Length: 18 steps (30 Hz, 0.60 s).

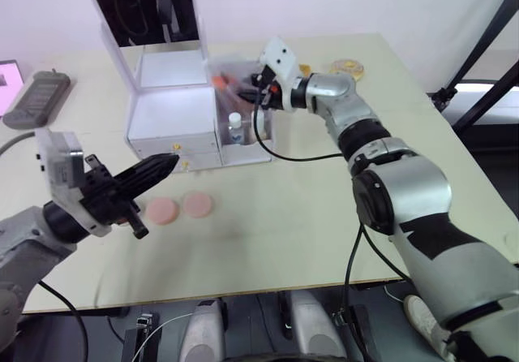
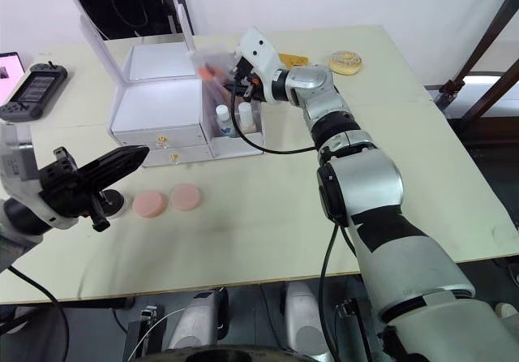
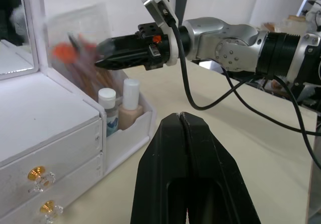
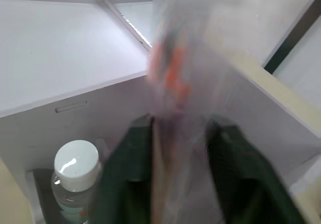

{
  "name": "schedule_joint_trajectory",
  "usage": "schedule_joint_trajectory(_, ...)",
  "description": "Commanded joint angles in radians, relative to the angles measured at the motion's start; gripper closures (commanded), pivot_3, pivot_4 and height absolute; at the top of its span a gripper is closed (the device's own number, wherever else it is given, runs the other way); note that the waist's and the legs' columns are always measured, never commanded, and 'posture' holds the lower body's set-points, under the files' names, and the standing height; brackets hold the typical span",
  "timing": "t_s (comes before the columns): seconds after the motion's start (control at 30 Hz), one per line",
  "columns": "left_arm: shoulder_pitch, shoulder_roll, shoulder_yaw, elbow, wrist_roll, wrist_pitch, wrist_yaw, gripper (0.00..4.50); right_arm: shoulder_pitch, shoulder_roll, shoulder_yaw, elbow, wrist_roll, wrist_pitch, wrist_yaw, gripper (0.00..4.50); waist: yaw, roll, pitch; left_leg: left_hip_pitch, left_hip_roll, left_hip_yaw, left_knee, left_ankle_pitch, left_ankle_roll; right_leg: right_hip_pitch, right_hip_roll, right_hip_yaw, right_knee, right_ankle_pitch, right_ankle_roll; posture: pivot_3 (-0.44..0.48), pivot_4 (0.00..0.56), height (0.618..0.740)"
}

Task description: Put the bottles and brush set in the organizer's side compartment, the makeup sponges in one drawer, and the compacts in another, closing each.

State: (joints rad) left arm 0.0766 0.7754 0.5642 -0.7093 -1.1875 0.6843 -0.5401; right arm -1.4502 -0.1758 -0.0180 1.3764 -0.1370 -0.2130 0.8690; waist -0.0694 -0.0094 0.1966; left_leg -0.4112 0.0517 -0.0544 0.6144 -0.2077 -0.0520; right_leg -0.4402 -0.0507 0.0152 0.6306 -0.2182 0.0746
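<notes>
Risk sits mainly with the brush set [image 3: 83,58], a clear sleeve of orange-handled brushes standing tall and tilted in the side compartment [image 3: 128,138] of the white organizer [image 1: 174,122]. The right end effector [image 3: 108,56] is beside or against the sleeve's upper part; in the right wrist view its fingers appear to straddle the sleeve, but blur hides whether they are clamped on it or parted, so I cannot tell. If the sleeve is let go while it leans, it may tip out over the bin's wall, or catch on the fingers as the arm pulls back and be dragged out again.

Both bottles already stand in the bin in front of the sleeve: the clear bottle [image 3: 108,113] with the blue label and the beige bottle [image 3: 130,108], touching or nearly so. A sleeve pushed down hard could knock them over.

The left end effector [image 1: 150,171] is closed and empty, hovering well above the surface [image 1: 324,224] in front of the gold-knobbed drawers [image 3: 40,184], which look shut. Two makeup sponges [image 2: 168,200] lie side by side on the surface just in front of the organizer, near that end effector. A closed tip may push a flat sponge along instead of lifting it.
</notes>
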Motion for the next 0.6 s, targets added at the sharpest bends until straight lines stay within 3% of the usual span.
schedule_joint_trajectory(0.03,-0.007,0.014,0.006,-0.018,-0.005,-0.019,0.004,4.5,-0.016,-0.005,-0.027,-0.014,0.007,-0.008,-0.003,1.14,0.0,0.0,0.0,0.0,0.0,0.0,0.0,0.0,0.0,0.0,0.0,0.0,0.0,0.0,0.0,0.0,0.15,0.74)
schedule_joint_trajectory(0.1,-0.017,0.016,-0.004,-0.014,-0.002,-0.019,0.004,4.5,-0.019,-0.011,-0.036,-0.015,0.014,-0.009,0.004,0.21,0.0,0.0,0.0,0.0,0.0,0.0,0.0,0.0,0.0,0.0,0.0,0.0,0.0,0.0,0.0,0.0,0.15,0.74)
schedule_joint_trajectory(0.13,-0.022,0.016,-0.009,-0.012,0.0,-0.019,0.004,4.5,-0.02,-0.014,-0.042,-0.016,0.019,-0.009,0.005,0.06,0.0,0.0,0.0,0.0,0.0,0.0,0.0,0.0,0.0,0.0,0.0,0.0,0.0,0.0,0.0,0.0,0.15,0.74)
schedule_joint_trajectory(0.4,-0.059,0.018,-0.046,0.005,0.011,-0.02,0.0,4.5,-0.031,-0.069,-0.099,-0.037,0.053,-0.046,0.033,0.06,0.0,0.0,0.0,0.0,0.0,0.0,0.0,0.0,0.0,0.001,0.0,0.0,0.0,0.0,0.0,0.0,0.15,0.74)
schedule_joint_trajectory(0.6,-0.061,0.02,-0.048,0.016,0.016,-0.02,-0.013,4.5,-0.04,-0.112,-0.145,-0.082,0.149,-0.006,0.295,0.06,-0.002,0.0,0.0,0.001,0.0,0.001,0.0,0.0,0.0,0.001,0.001,0.002,0.0,0.0,0.0,0.0,0.15,0.74)
